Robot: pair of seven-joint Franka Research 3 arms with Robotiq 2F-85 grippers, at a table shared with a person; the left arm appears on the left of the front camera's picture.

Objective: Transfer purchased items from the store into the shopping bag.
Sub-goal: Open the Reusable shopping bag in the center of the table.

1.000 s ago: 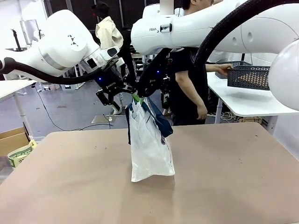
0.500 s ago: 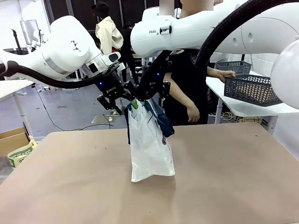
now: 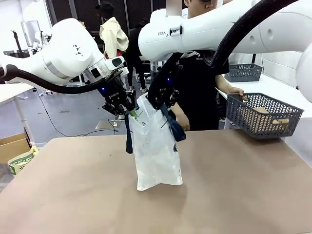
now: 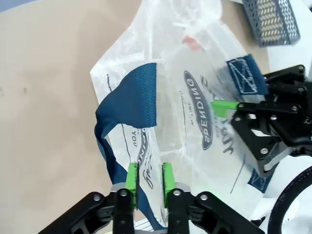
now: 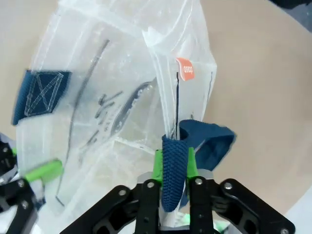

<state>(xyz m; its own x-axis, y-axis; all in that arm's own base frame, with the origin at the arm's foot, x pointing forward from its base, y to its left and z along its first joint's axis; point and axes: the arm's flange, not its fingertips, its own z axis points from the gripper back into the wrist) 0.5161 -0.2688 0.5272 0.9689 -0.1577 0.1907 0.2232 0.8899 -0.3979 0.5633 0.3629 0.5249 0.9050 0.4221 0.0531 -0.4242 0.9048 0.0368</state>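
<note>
- Shopping bag (image 3: pixel 155 156): the top edge is gripped by both pincers. The base rests on the table (image 3: pixel 73 195) near the middle, and the body stands upright.
- Left gripper (image 4: pixel 149 171): the green pads are drawn close, with printed translucent plastic of the rim pinched between them. In the front view it holds the bag's left top corner.
- Right gripper (image 5: pixel 174 157): the pads are clamped on a navy strap handle (image 5: pixel 174 175), which fills the gap between them. In the front view it holds the right top corner, so the mouth is stretched between the two pincers.
- Straps: one navy loop hangs down the bag's left side, and another falls against its right side.
- Interior: the plastic is cloudy and creased, so it cannot be told whether anything lies inside. The navy lettering is broken by folds and only partly legible.
- Orange tag (image 5: pixel 184 69): it sits near the rim, and its print is too small to read.
- Lattice basket (image 3: pixel 258 122): it is at the far right, well apart from the bag, with a person's hand (image 3: pixel 237 91) on its rim. Whether it rests on anything cannot be told.
- Tan pieces (image 3: pixel 263 111): these are seen only through the lattice, and their kind is not discernible.
- Person: the torso is largely in view below the right arm.
- Cardboard box (image 3: pixel 12 144): it is at the near left and is cut off by the picture's edge.
</note>
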